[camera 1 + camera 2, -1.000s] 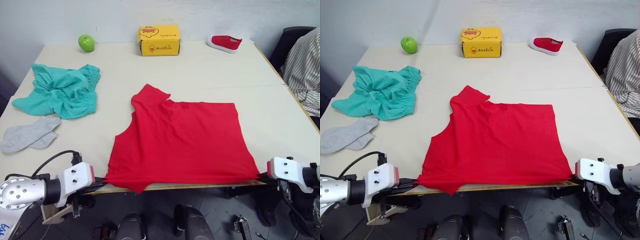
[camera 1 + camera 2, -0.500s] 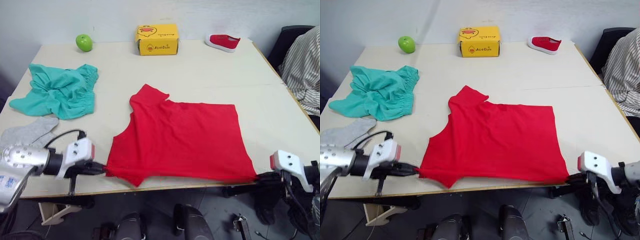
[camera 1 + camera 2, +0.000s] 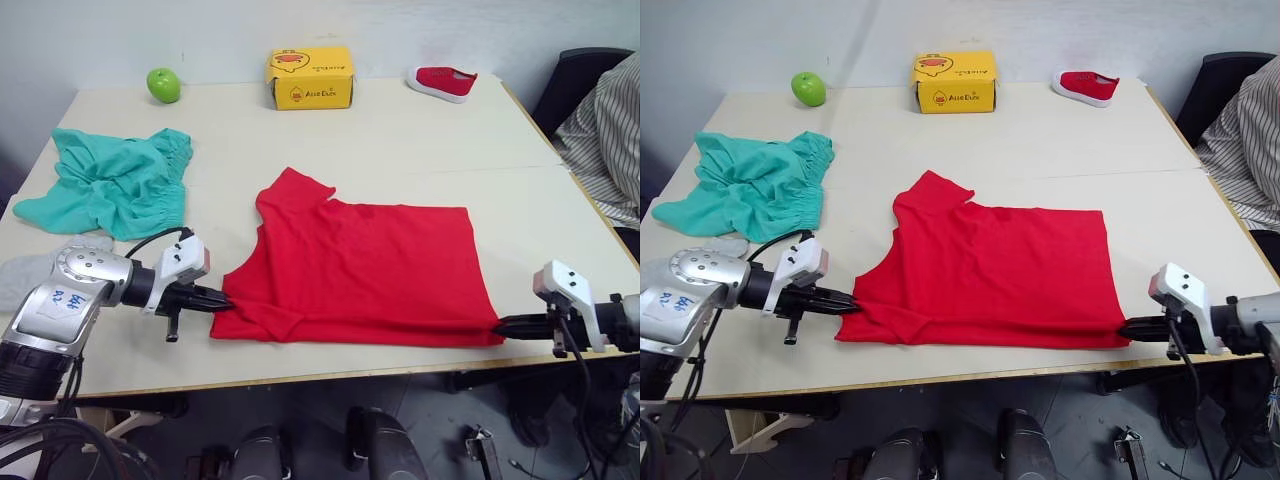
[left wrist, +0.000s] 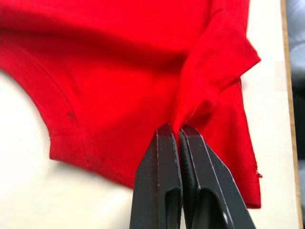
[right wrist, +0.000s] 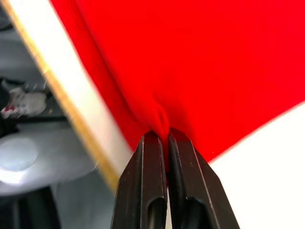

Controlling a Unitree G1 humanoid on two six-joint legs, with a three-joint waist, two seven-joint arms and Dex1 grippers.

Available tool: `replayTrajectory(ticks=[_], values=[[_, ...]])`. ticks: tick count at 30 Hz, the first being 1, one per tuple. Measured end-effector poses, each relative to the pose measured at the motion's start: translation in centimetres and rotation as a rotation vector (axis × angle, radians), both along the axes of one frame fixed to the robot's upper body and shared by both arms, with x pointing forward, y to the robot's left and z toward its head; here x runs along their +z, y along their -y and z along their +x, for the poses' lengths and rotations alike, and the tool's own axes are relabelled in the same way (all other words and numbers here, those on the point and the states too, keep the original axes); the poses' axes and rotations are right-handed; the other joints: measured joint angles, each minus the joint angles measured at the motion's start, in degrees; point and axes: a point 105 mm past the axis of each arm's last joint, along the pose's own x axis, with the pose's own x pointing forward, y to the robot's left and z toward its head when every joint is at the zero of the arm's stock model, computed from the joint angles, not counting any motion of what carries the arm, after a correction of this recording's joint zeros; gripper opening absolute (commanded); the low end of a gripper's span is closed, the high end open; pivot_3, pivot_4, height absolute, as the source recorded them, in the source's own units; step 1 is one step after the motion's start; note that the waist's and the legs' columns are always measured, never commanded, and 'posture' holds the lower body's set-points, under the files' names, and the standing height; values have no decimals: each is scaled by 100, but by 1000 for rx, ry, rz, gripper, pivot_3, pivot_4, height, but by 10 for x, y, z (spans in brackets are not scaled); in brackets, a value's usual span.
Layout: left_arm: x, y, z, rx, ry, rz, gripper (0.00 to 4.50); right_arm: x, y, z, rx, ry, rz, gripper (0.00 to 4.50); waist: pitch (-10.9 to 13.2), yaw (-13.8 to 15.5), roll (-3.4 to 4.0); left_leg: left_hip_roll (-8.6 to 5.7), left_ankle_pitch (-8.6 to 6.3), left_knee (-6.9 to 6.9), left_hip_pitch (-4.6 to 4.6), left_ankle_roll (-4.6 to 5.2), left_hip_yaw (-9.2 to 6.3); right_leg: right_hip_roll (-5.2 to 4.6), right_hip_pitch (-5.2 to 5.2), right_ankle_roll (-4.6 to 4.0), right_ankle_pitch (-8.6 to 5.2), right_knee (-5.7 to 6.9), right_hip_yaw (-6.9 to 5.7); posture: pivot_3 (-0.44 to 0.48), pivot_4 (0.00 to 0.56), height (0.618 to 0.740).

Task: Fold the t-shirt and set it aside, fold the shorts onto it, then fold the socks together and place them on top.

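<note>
The left wrist view shows the left pincer (image 4: 179, 136) pressed together on a raised fold of the t-shirt (image 3: 365, 270); the head views show the whole pincer, its black tips at the shirt's near left corner. That arm reaches in low over the counter (image 3: 420, 140), lying across the socks (image 3: 25, 272), with the shorts (image 3: 105, 180) beyond. The shirt lies flat mid-counter. At its near right corner the right pincer (image 5: 161, 136) pinches the hem by the counter's edge. Along the far side stand an apple (image 3: 164, 84), a yellow box (image 3: 310, 78) and a red shoe (image 3: 441, 82).
</note>
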Motion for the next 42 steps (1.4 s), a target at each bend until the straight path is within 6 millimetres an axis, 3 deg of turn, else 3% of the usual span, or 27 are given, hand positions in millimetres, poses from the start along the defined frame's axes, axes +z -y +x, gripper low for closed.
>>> replayTrajectory(ticks=[6,12,13,15,16,18,21,23,24,26,28,31,35,38,42], values=[[1,-2,4,56,3,-34,0,4,2,7,-29,29,0,24,0,0,0,1,1,1,1,0,0,0,0,0,0,3,1,0,150,740],[-1,1,10,93,16,-75,0,-7,0,10,-56,25,13,24,0,0,0,0,2,2,0,0,2,0,0,0,0,4,1,0,150,740],[-3,-2,12,114,17,-74,475,-6,-1,15,-68,49,25,0,-2,0,-3,0,3,2,2,-1,1,0,0,0,0,4,1,0,150,740],[-5,-3,15,144,23,-80,940,-7,-4,22,-89,86,41,0,-2,-11,-3,0,4,2,2,-2,2,0,0,0,0,6,3,0,150,740],[-6,-2,16,152,25,-88,1315,-7,-5,25,-104,103,50,515,-2,-11,-3,1,4,2,1,-2,2,0,-1,0,0,6,3,0,150,740],[-6,-2,17,173,28,-112,1928,-4,-6,31,-136,142,62,1014,-2,-7,-3,1,4,2,1,-2,2,0,-1,0,0,7,3,0,150,740],[-7,-6,18,229,55,-157,3016,2,4,32,-190,201,58,2181,-2,-3,-3,1,4,1,1,-2,2,-1,0,0,0,5,3,0,150,740],[-6,-11,22,286,106,-194,3320,1,14,26,-220,225,48,2899,-2,23,-3,2,4,2,-1,-2,0,-2,0,0,0,4,2,0,150,740],[-3,-15,24,316,154,-223,3227,1,19,23,-234,236,45,3240,-2,35,-3,1,4,2,-1,-1,0,-4,0,1,0,4,3,0,150,740],[6,-23,23,343,225,-268,2849,5,25,18,-258,259,58,3252,-2,36,-4,1,6,3,0,2,1,-6,0,4,2,5,4,0,150,740],[17,-30,15,335,264,-329,2206,18,19,12,-233,303,97,2801,-3,16,-4,6,6,2,3,1,1,-4,0,4,2,6,5,0,150,740],[24,-19,-10,184,260,-335,1177,29,-7,2,-129,342,142,1701,-5,-17,-7,11,4,-2,7,-5,0,1,1,1,1,6,5,0,150,740],[-1,13,-45,-79,198,-266,0,3,-58,-13,71,349,156,197,-8,-6,-8,7,-1,-6,8,-11,1,1,2,-3,-2,3,4,0,150,740],[-9,29,-51,-158,210,-262,0,-9,-73,-12,137,374,146,14,-8,48,-9,4,0,-5,6,-3,-3,-8,3,1,2,3,4,0,150,740],[-28,53,-51,-257,228,-221,0,-21,-74,3,142,430,126,14,-9,74,-10,-4,1,-4,6,-1,-1,-4,3,0,3,3,2,0,150,740]])
